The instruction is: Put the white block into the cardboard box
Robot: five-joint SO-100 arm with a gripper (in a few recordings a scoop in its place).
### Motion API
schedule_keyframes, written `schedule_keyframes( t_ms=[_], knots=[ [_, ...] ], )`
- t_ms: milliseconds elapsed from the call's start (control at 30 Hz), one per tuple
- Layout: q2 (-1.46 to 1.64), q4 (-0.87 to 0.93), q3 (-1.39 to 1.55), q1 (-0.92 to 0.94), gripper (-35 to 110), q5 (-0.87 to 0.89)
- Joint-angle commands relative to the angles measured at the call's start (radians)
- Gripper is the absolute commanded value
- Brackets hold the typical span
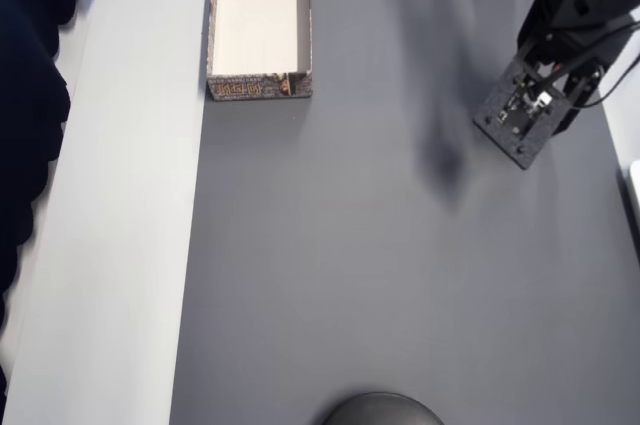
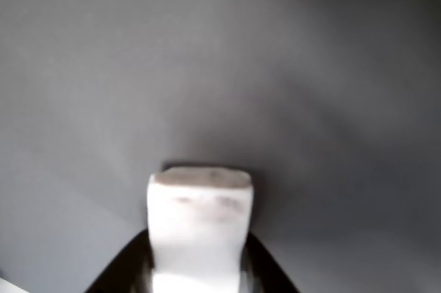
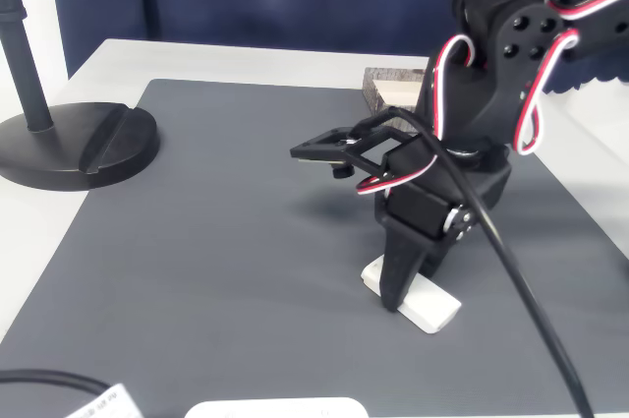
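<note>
Black two-finger tool (image 3: 403,290) down on the small plain white rectangular block (image 3: 425,306), fingers pinching it across its short width, block lying flat on the grey mat of the counter (image 3: 216,241). Shallow cardboard box with cream inside (image 1: 259,15) well apart, toward top-left corner in overhead view, so long carry leftward after lift.

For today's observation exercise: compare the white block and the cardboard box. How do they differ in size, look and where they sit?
Size: the white block is far smaller than the cardboard box.
Look: the block is plain white and solid; the box is an open tray with patterned brownish outer walls.
Place: the block lies on the grey mat between the gripper fingers; the box sits at the mat's far edge, untouched.
Shared: both are rectangular and pale.
</note>
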Motion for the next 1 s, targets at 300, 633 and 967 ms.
schedule_keyframes(
  t_ms=[300,633,967],
  knots=[
    [-0.011,-0.002,-0.021,-0.011,-2,0.006],
    [0.141,0.193,-0.066,0.035,-2,-0.015],
    [0.325,0.330,-0.104,0.158,-2,0.071]
  ],
)
